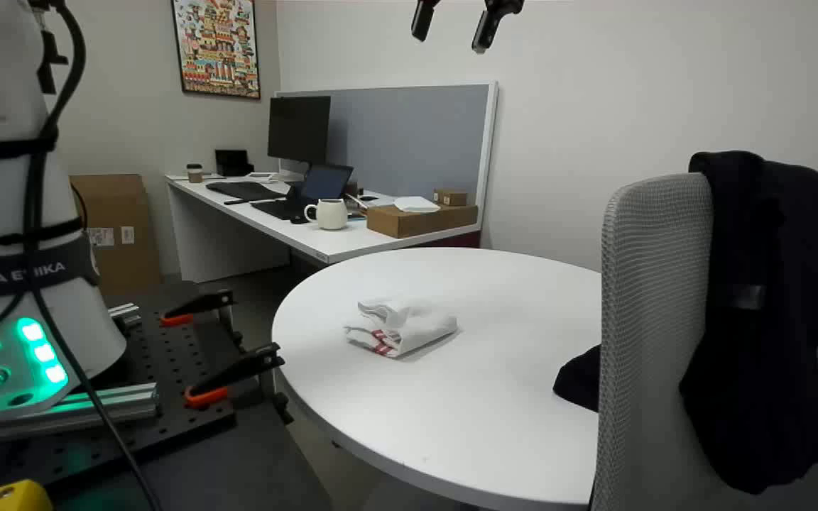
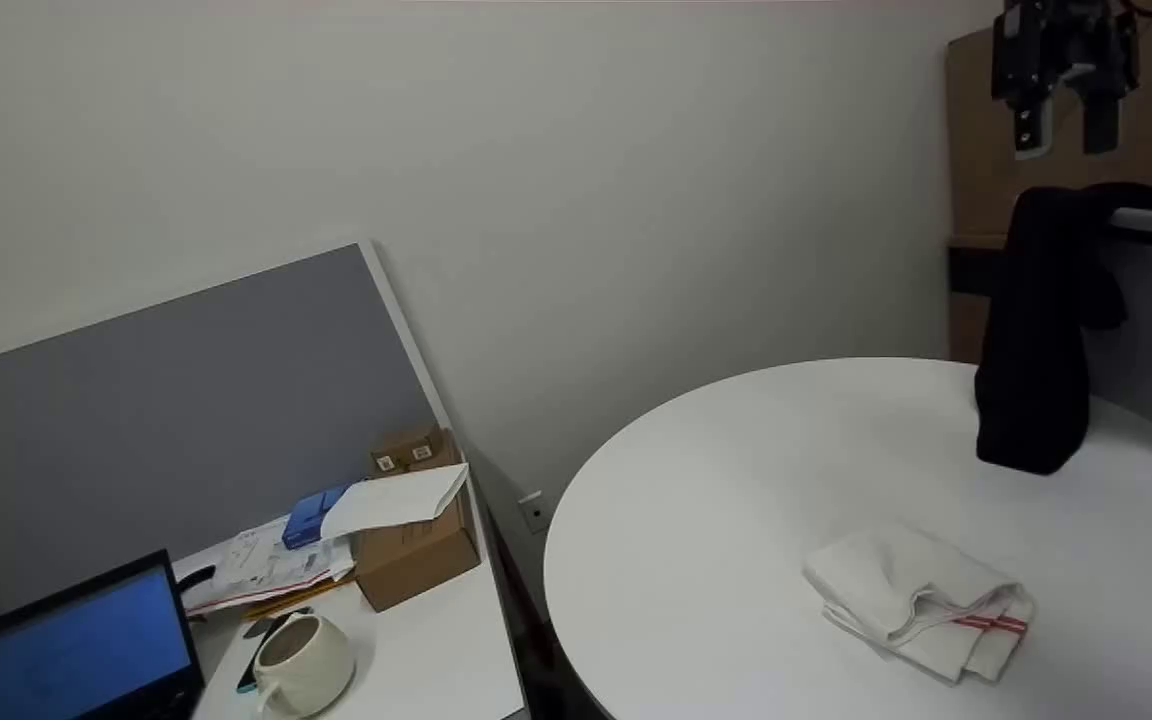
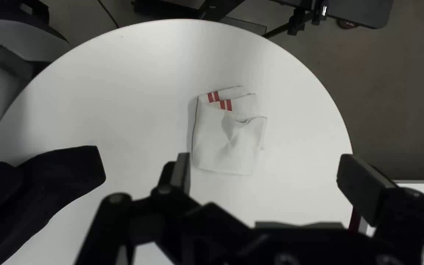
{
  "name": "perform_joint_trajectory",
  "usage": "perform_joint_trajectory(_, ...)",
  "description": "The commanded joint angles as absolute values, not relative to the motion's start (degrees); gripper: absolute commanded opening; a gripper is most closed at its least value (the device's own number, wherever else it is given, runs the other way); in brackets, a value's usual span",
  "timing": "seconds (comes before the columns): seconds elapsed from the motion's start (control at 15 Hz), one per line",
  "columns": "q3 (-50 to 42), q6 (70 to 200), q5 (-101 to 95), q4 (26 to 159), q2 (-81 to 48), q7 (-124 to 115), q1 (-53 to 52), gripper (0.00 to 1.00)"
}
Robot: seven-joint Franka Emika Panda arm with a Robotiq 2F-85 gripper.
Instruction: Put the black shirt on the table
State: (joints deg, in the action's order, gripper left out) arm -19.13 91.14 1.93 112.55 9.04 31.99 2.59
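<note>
Progress, as I judge it: early, with no part of the transfer done. Shirt [image 1: 764, 369] is draped over the back of the chair [image 1: 647, 319], one part down the outer face, another down the face toward the bench [image 1: 473, 411]. That inner part hangs in front of or over the bench; cannot tell whether its end touches. The chair appears to bear the load, so I do not count it as placed. Hand [image 1: 450, 42] is well above the bench, fingers [image 3: 181, 173] spread wide, nothing between them. In the wrist view the shirt lies outside the span of the fingers, so lining up is probably needed. Left to do, by my reading: align over the chair back, pinch a fold, lift free, carry across, lower, release. Cloth [image 1: 402, 330] lies loosely folded on the bench; not the target, though it may limit where the shirt can go.
</note>
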Motion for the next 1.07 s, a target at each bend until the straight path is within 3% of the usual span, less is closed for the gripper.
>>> perform_joint_trajectory(0.0, -17.00, 90.97, 2.25, 112.36, 8.84, 32.31, 4.93, 1.00)
perform_joint_trajectory(0.4, -15.67, 94.04, 1.24, 108.93, 5.47, 32.15, 6.89, 1.00)
perform_joint_trajectory(0.73, -14.89, 110.80, -2.28, 109.56, 4.36, 30.95, 8.37, 1.00)
perform_joint_trajectory(1.0, -15.40, 112.42, 2.46, 107.83, 1.91, 33.56, 9.21, 1.00)
